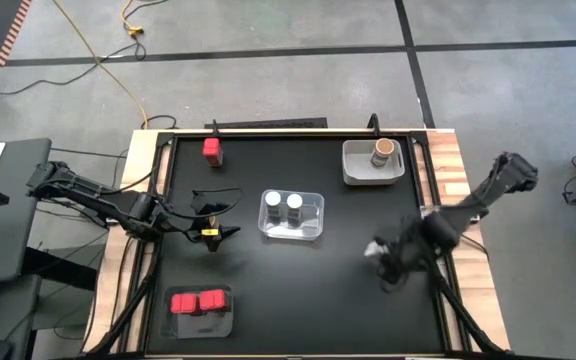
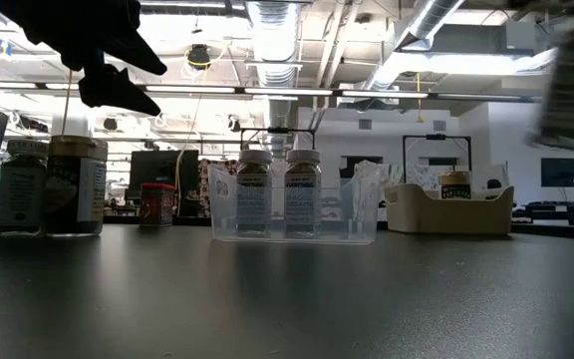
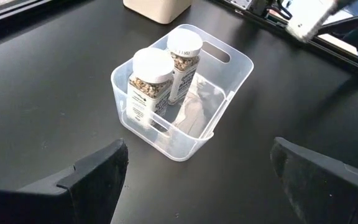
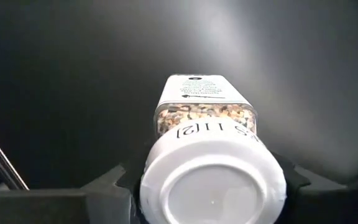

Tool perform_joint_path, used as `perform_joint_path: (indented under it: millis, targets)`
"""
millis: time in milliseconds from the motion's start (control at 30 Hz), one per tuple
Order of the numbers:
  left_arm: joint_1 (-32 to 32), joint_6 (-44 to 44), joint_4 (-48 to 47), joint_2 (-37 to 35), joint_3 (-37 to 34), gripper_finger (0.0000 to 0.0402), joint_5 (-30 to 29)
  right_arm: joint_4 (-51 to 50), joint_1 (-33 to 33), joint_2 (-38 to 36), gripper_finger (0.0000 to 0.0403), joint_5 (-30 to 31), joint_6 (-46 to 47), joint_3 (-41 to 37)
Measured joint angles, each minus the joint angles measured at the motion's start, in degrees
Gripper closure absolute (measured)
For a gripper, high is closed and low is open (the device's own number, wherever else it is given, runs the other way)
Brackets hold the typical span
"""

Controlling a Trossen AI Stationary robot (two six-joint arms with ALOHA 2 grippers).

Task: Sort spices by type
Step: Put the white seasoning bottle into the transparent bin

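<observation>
My right gripper (image 1: 380,255) hangs over the table's right part, shut on a clear spice jar with a white round lid (image 4: 207,118). The low view shows that jar (image 2: 571,90) blurred and high above the table. A clear tray (image 1: 313,225) at the centre holds two more white-lidded jars (image 3: 151,84) standing upright. A tan-brown jar (image 1: 383,152) stands in a grey tray (image 1: 353,170) at the far right. One red boxy spice (image 1: 212,150) stands at the far left, and two more (image 1: 198,301) sit in a clear tray near the front left. My left gripper (image 1: 223,214) waits open, left of the centre tray. My right gripper pinches the jar at its lid end, one finger (image 4: 114,186) on each side of the white lid (image 4: 213,186). The fingers come from above, pointing steeply down. The jar hangs below them, its base toward the table, lifted clear.
The black table top has a raised frame along its edges (image 1: 168,180). Bare table lies between the centre tray and the front edge, and under the held jar. The room beyond the table shows in the low view.
</observation>
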Motion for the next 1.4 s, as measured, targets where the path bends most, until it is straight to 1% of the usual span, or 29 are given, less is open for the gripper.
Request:
perform_joint_path:
  millis: [100,200,367,433,533,667,800,933,1000,1300,1400]
  targets:
    - [0.0,0.0,0.0,0.0,0.0,0.0024,0.0,0.56,-6.31,-0.03,0.0182,2.35,-6.58,3.66]
    - [0.0,0.0,0.01,0.0,0.0,0.0024,0.0,1.97,-12.33,1.54,0.0182,5.32,-13.46,8.57]
    - [-0.02,0.0,0.0,0.0,0.0,0.0024,0.0,3.85,-21.43,7.08,0.0182,5.7,-25.24,16.91]
    - [-0.02,0.0,0.0,-0.01,0.0,0.0024,0.0,3.77,-24.53,10.07,0.0182,5.34,-30.73,19.94]
    - [-0.02,0.0,0.0,0.0,0.0,0.0024,0.0,3.66,-28.72,14.69,0.0182,1.96,-37.85,23.61]
    - [-0.02,0.0,0.0,0.0,0.0,0.0024,0.0,3.79,-33.06,19.79,0.0182,-1.11,-45.65,25.9]
    - [-0.02,0.0,-0.03,-0.02,0.0,0.0024,0.02,3.97,-35.95,24.38,0.0182,-4.03,-51.75,25.92]
    - [-0.02,0.0,-0.04,-0.01,-0.02,0.0024,0.01,5.68,-37.27,28.32,0.0182,-6.96,-56.94,25.92]
    - [-0.02,0.0,0.0,-0.02,-0.02,0.0024,0.0,6.03,-37.7,30.13,0.0182,-8.35,-58.47,25.92]
    - [-0.02,0.63,-0.02,-0.02,-0.02,0.0024,-0.79,8.8,-38.23,36.25,0.0182,-8.53,-62.86,25.92]
    - [-0.02,0.56,-0.02,-0.02,-0.02,0.0024,-0.83,9.67,-39.35,38.23,0.018,-10.53,-63.04,25.92]
